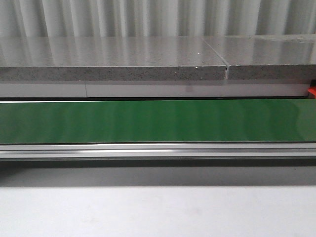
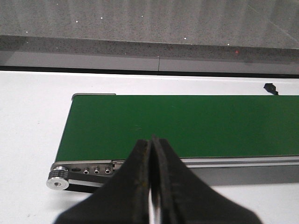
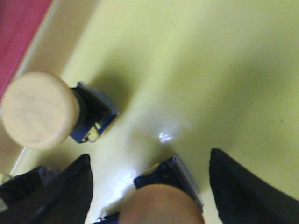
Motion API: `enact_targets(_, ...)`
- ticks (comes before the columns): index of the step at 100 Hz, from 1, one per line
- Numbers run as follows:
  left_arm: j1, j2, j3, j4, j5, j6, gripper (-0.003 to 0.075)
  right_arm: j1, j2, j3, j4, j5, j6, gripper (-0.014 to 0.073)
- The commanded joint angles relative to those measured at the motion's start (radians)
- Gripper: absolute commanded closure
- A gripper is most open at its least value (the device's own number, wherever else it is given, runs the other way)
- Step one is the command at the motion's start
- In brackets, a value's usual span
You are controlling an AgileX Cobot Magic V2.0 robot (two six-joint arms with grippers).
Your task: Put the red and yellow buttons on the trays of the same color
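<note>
We start with the widest surfaces: the white table [image 1: 158,212] and the green conveyor belt [image 1: 158,121] that runs across it. In the front view the belt is bare from edge to edge, and the left wrist view shows the same, with nothing riding on the green strip near its roller end [image 2: 58,177]. Neither arm appears in the front view.

Next comes the yellow tray [image 3: 210,60], which fills most of the right wrist view, with a band of the red tray [image 3: 18,28] showing at one corner beside it. We cannot see whether the red tray holds anything.

On the yellow tray stands one yellow button [image 3: 39,109], its pale cap up on a dark, blue-edged base. A second button [image 3: 161,203] sits between the fingers of our right gripper [image 3: 149,186]. These fingers stand wide, well clear of its cap on both sides, so we judge it set down or just released on the yellow floor.

Our left gripper [image 2: 152,177] hangs over the near edge of the belt with its fingers pressed together and empty.

We judge at least two yellow buttons are placed. With the belt empty, what remains depends on further buttons arriving and on the red ones, which we cannot account for here.
</note>
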Motion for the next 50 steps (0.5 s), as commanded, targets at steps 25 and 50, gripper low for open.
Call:
enact_targets(25,-0.007,0.012,-0.026,-0.006,-0.073,-0.009,0.0741,0.085,-0.237,-0.021,0.01,-0.095,-0.007,0.0063)
enact_targets(50,-0.007,0.012,-0.026,-0.006,-0.073,-0.009,0.0741,0.187,-0.385,-0.021,0.01,-0.109,-0.017,0.0064)
